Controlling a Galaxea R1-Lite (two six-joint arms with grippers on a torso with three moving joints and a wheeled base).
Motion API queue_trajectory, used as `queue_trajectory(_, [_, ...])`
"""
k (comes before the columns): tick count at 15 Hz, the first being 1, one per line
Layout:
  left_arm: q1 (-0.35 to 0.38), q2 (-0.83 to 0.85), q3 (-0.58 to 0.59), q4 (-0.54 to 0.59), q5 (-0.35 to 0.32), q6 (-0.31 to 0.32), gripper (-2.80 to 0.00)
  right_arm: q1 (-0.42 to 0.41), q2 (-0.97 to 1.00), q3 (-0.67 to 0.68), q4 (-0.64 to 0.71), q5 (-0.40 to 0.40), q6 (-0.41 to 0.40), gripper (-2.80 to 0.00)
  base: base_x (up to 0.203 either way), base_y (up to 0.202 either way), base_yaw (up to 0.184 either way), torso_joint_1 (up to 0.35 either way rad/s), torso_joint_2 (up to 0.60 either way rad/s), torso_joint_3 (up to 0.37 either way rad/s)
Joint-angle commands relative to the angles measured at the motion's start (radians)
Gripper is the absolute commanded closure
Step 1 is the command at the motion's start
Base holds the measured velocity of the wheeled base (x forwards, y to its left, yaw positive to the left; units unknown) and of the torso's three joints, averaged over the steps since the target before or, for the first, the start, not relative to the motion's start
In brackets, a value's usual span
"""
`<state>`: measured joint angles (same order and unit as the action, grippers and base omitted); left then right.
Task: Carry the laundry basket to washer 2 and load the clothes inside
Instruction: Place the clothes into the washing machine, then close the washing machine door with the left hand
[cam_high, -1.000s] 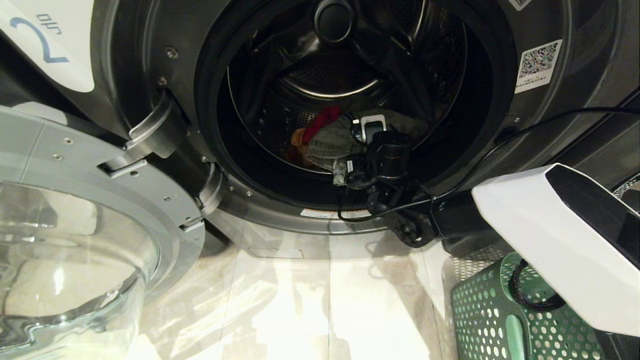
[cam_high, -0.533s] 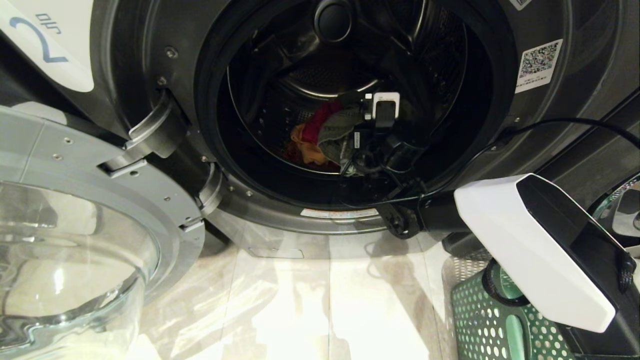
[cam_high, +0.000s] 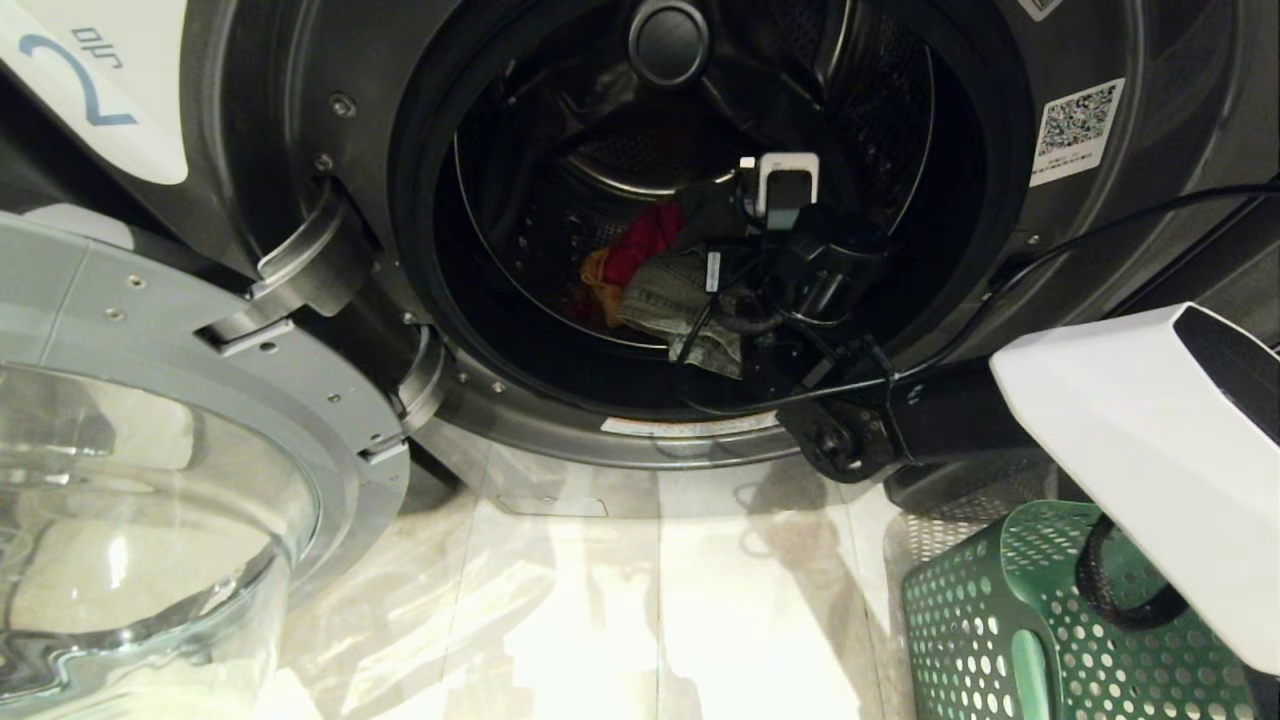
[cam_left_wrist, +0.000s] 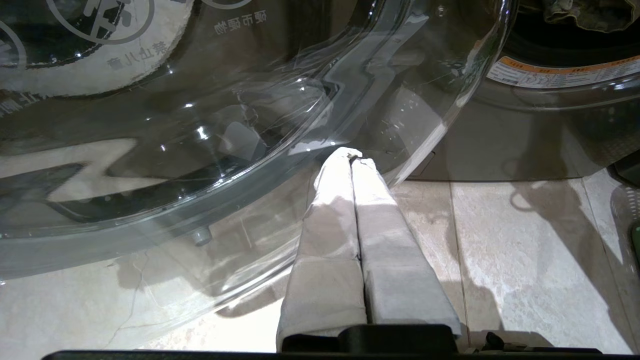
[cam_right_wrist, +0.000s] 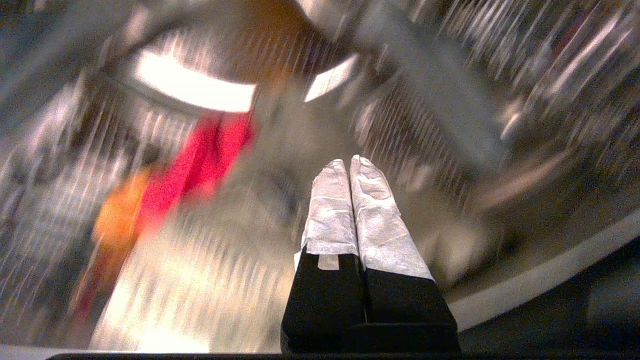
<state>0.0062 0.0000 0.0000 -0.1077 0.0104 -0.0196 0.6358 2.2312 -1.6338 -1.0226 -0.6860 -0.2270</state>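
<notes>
The right gripper (cam_right_wrist: 348, 161), fingers pressed together and empty, was seen mid-frame inside washer 2 (cam_high: 300, 120), beside the clothes (cam_high: 660, 280).

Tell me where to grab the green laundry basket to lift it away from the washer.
Judging from its shape, take the laundry basket by the oval handle cut-out on the wall facing the open floor in front of washer 2, coming from above: a claw finger could hook through, just under the flared rim.

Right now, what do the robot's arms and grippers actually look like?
The right arm has a glossy white shell with a black panel, black joints and loose black cables. Each gripper, left gripper and right gripper, is a pair of long tapered fingers wrapped in pale grey-white covering on black bases.
</notes>
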Motion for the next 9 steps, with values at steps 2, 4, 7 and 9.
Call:
queue_trajectory(2, [0.001,0.0,0.04,-0.001,0.0,0.0,0.0,0.085,-0.241,0.254,0.191,-0.004,0.158,0.0,0.0,0.0,0.0,0.0,0.0,0.0])
queue_trajectory(4, [0.0,0.0,0.04,-0.001,0.0,0.0,0.0,0.135,-0.375,0.431,0.302,0.009,0.235,0.0,0.0,0.0,0.0,0.0,0.0,0.0])
queue_trajectory(7, [0.0,0.0,0.04,-0.001,0.0,0.0,0.0,0.193,-0.622,0.666,0.426,0.053,0.311,0.0,0.0,0.0,0.0,0.0,0.0,0.0])
queue_trajectory(9, [0.001,0.0,0.04,-0.001,0.0,0.0,0.0,0.208,-0.799,0.824,0.521,0.067,0.335,0.0,0.0,0.0,0.0,0.0,0.0,0.0])
